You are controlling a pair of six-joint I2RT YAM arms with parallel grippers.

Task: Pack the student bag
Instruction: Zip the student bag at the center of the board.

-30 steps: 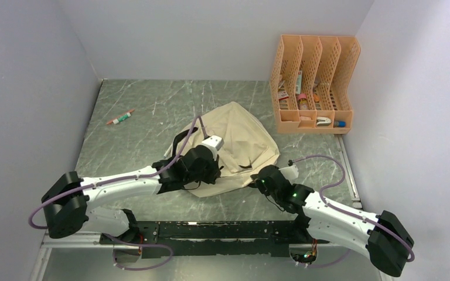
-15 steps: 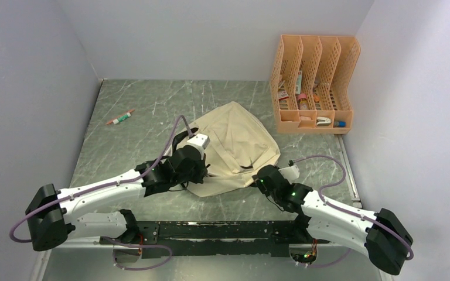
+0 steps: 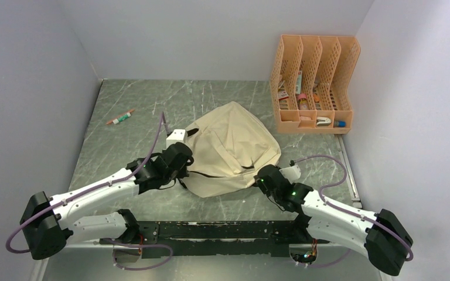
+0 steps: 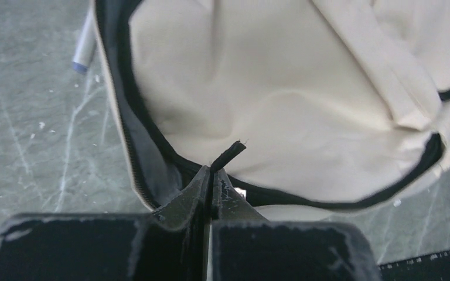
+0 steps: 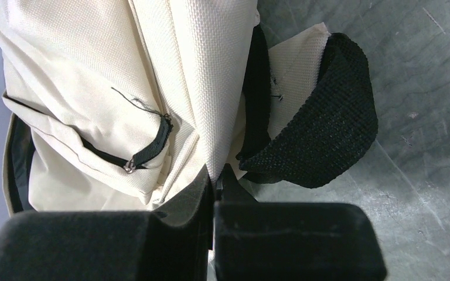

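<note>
I saw the student bag slumped mid-tabletop, its main zipper partly open. My left hand was clamped tight on the black zipper pull at the bag's near-left edge. My right hand pinched a fold of its beige fabric beside the black strap.

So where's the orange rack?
In the top view the rack stands in the far right corner of the table, just beyond and to the right of the bag.
</note>
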